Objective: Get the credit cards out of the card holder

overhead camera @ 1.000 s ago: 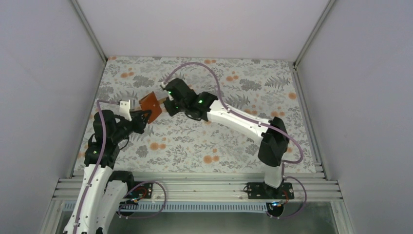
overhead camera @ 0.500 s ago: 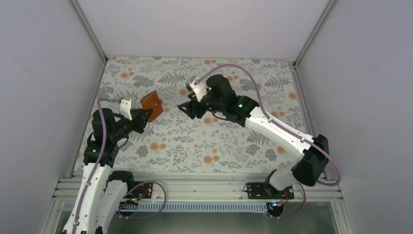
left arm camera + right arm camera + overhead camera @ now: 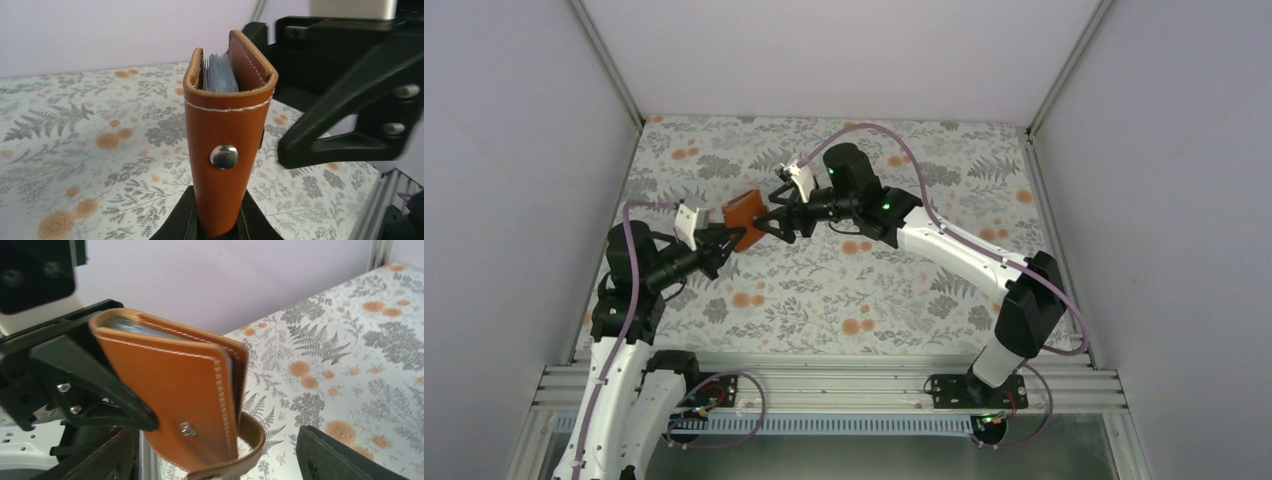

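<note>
The brown leather card holder [image 3: 744,212] hangs above the table, gripped at one end by my left gripper [image 3: 722,240], which is shut on it. In the left wrist view the card holder [image 3: 227,135] stands upright between that gripper's [image 3: 218,212] jaws, snap stud towards the camera, and grey-blue sleeves [image 3: 218,75] show at its slightly parted top. My right gripper [image 3: 776,216] is open at the holder's other end. In the right wrist view the card holder [image 3: 170,390] and its loose closure tab [image 3: 251,437] sit between the spread jaws of the right gripper [image 3: 220,462]. The credit cards are hidden.
A floral cloth [image 3: 844,280] covers the table. White walls [image 3: 514,150] enclose it on three sides. An aluminium rail [image 3: 824,385] with the arm bases runs along the near edge.
The right gripper, shut at the holder a second ago, drew back to the right and opened, then came back to the holder, still open. The left gripper kept its hold and shifted slightly.
</note>
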